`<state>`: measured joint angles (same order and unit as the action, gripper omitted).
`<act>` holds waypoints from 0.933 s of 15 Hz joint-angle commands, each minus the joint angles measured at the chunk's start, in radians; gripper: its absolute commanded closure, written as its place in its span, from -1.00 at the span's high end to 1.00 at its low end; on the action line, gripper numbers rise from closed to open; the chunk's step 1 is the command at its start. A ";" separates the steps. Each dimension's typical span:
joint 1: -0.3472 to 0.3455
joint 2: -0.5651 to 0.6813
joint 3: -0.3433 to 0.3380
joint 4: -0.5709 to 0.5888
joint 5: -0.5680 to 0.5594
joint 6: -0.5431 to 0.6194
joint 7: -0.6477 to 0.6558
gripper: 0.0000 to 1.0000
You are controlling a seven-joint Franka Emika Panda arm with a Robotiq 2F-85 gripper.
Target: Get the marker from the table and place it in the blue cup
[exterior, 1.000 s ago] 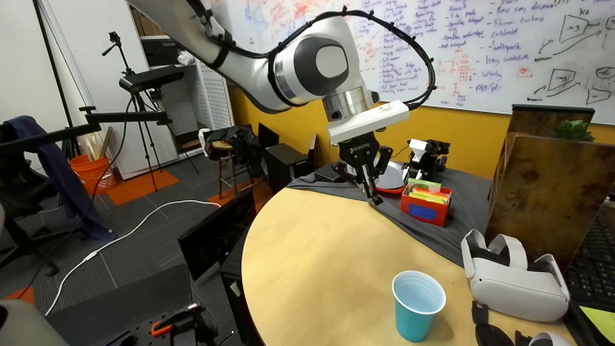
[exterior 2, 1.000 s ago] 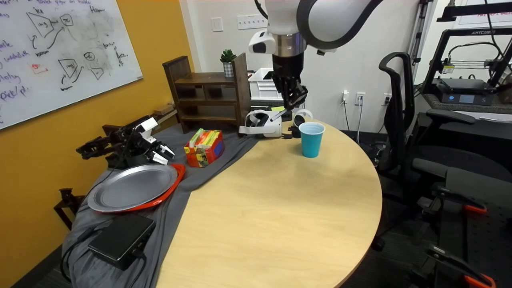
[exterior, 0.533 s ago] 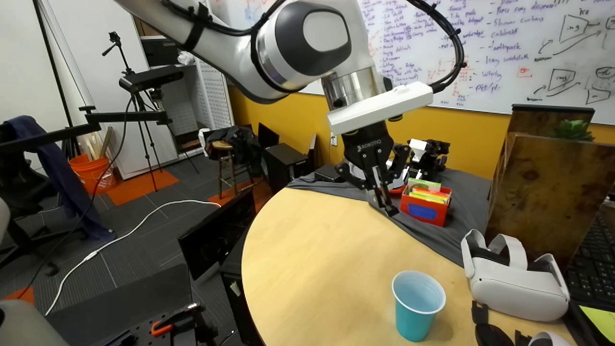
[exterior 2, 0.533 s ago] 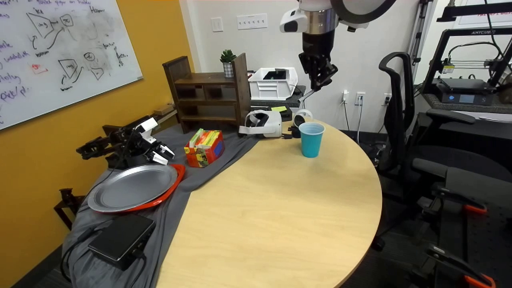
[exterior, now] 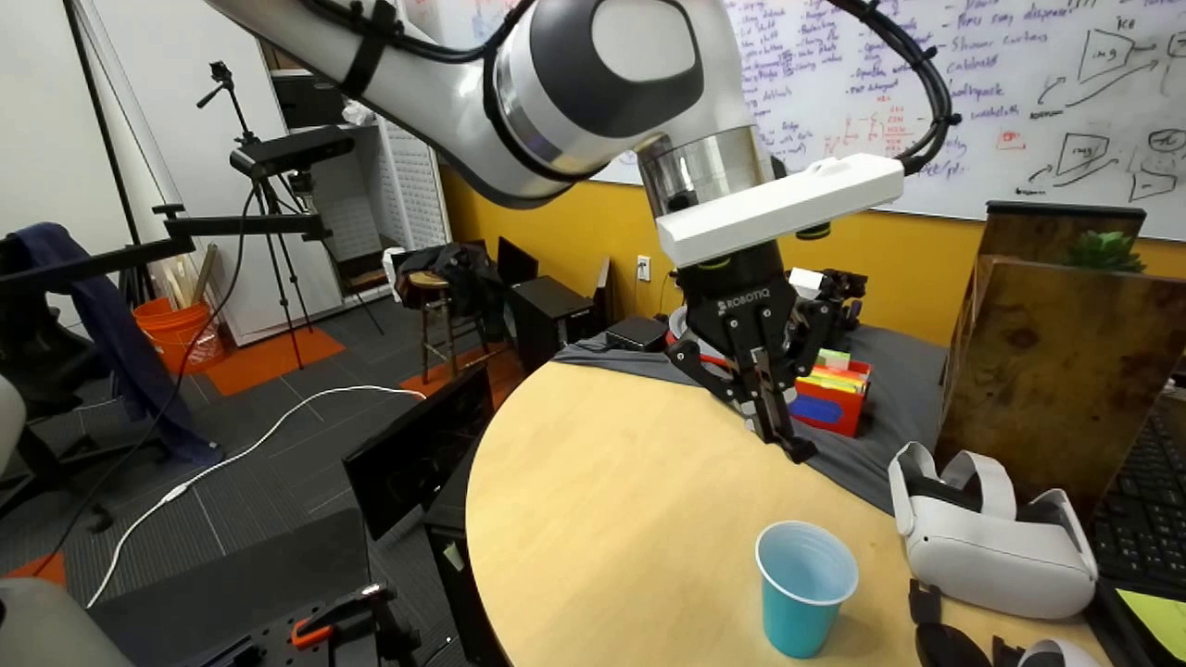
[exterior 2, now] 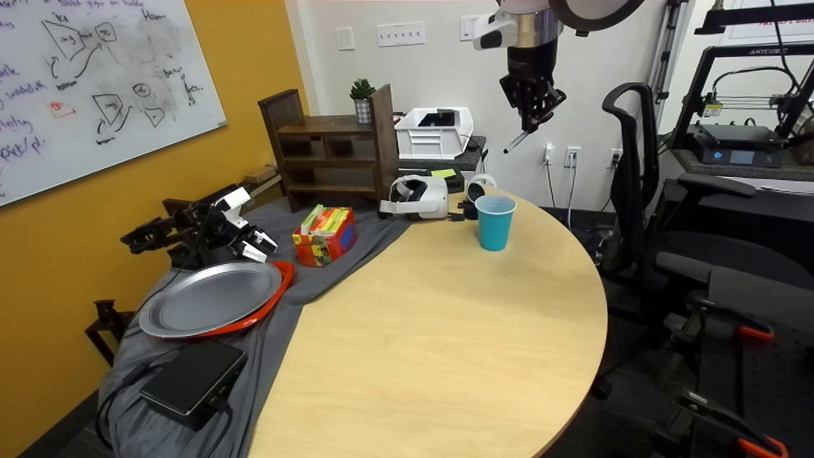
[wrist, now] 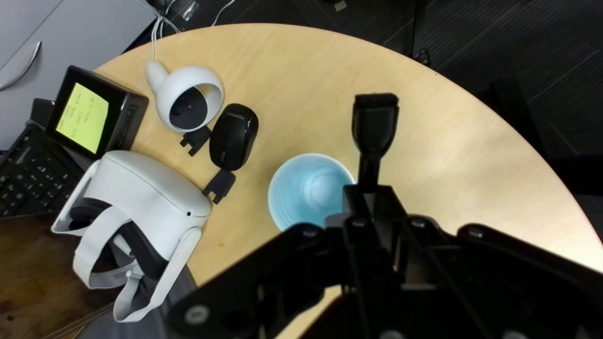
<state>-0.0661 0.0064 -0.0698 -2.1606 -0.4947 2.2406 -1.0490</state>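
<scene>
My gripper (exterior: 775, 426) is shut on the marker (exterior 2: 516, 142) and holds it in the air above the table (exterior 2: 432, 356). The marker slants out from the fingertips (exterior 2: 527, 129) in an exterior view, pale with a dark tip. In the wrist view its black end (wrist: 375, 123) sticks out past the fingertips (wrist: 370, 195). The blue cup (exterior: 806, 579) stands upright on the table, also in an exterior view (exterior 2: 495, 224). In the wrist view I look down into the cup (wrist: 306, 193); the fingers cover part of its right rim. No marker shows inside the cup.
A white headset (wrist: 146, 202), a black mouse (wrist: 233, 136) and a white controller (wrist: 191, 96) lie beside the cup. A red box of cards (exterior 2: 325, 235) and a silver tray (exterior 2: 213, 299) are on the grey cloth. A wooden shelf (exterior 2: 331, 149) stands behind.
My gripper, with the marker in it, has moved toward the cup in an exterior view, and rightward and up in another exterior picture. The cup has not moved.
</scene>
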 commanded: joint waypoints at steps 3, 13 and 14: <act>-0.005 0.029 -0.003 0.015 -0.088 -0.034 -0.042 -0.94; -0.002 0.115 -0.002 0.029 -0.268 -0.016 -0.005 -0.94; -0.001 0.123 -0.002 0.030 -0.289 -0.013 0.002 -0.94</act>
<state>-0.0699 0.1008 -0.0737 -2.1572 -0.7254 2.2344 -1.0721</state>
